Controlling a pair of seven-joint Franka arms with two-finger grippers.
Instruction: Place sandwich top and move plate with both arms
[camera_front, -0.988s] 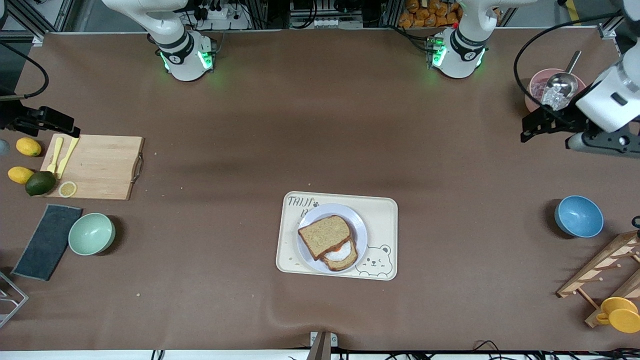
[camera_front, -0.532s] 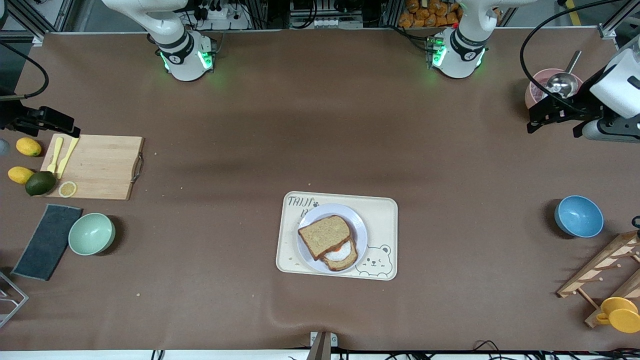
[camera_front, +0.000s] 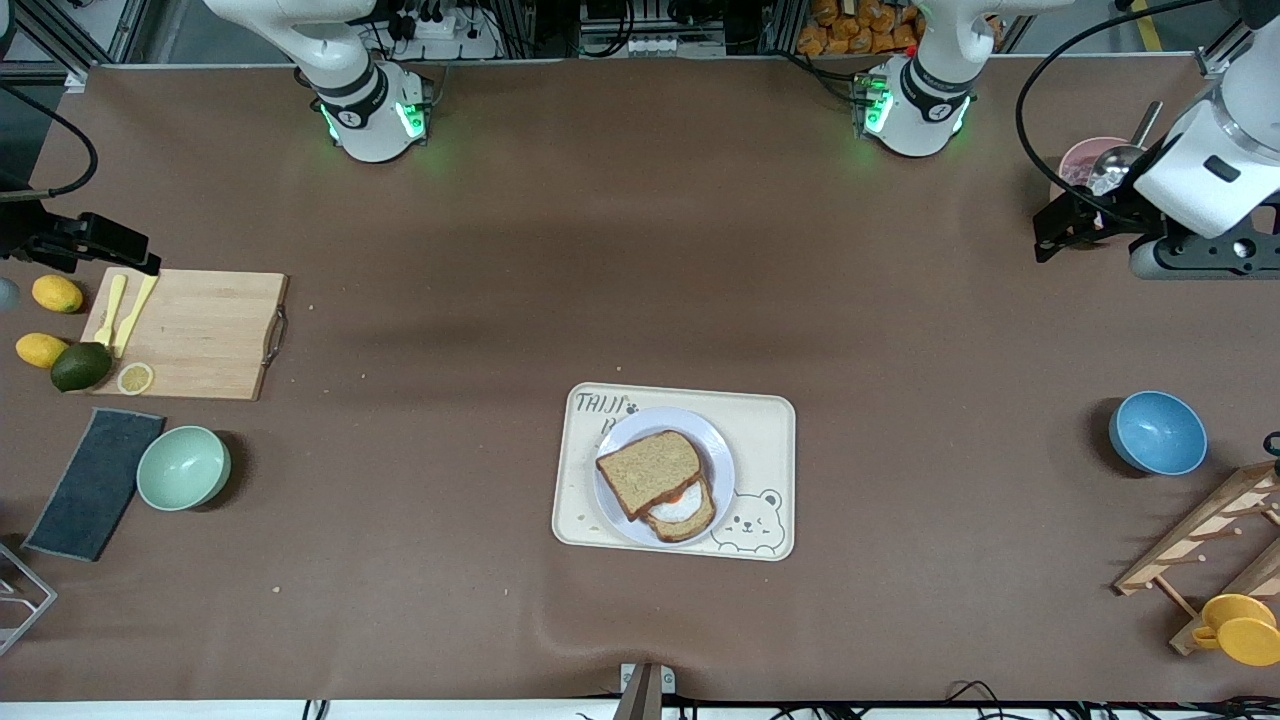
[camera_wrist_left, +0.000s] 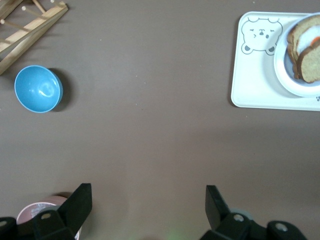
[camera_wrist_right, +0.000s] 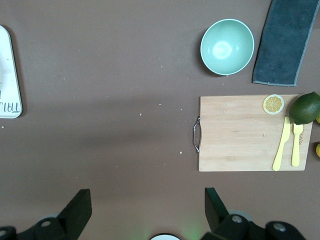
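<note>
Sandwich topped; plate not yet moved

The sandwich top (camera_front: 649, 472) lies on the egg slice on the plate (camera_front: 716, 446), in the bear tray (camera_front: 770, 420) mid-surface. The left tool (camera_wrist_left: 148, 207), wide and empty, hangs over the surface beside the pink bowl (camera_front: 1075, 160); the right tool (camera_wrist_right: 147, 210), equally wide, waits beside the cutting board (camera_wrist_right: 240, 132).

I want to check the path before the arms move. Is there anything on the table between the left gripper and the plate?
Nothing visible does. The left gripper, open, is over bare table beside the pink bowl. Only brown table cover lies between it and the plate, which sits on the tray. The blue bowl stands off that path.
</note>
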